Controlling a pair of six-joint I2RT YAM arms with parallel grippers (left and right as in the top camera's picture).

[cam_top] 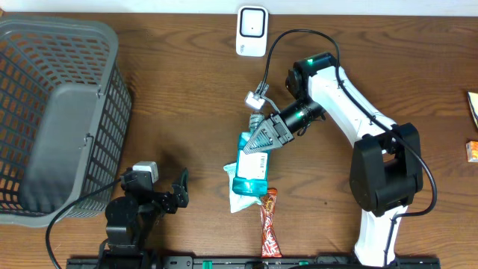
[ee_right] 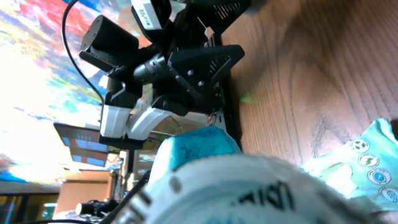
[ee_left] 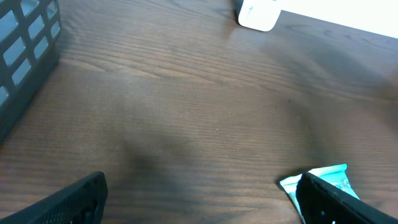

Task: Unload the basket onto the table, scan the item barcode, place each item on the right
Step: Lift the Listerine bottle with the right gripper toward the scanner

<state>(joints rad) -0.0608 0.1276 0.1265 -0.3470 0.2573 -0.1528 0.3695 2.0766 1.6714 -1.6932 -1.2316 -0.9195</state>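
two claws: right claw clamped on the blue bottle, left claw spread wide.

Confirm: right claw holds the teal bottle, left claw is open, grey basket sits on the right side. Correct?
Not quite. The overhead view shows the grey basket on the left side. The rest stands: right claw holds the teal bottle, left claw is open.

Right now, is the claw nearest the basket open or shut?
Open. In the left wrist view the left gripper's two fingers stand far apart, with bare table between them and nothing held.
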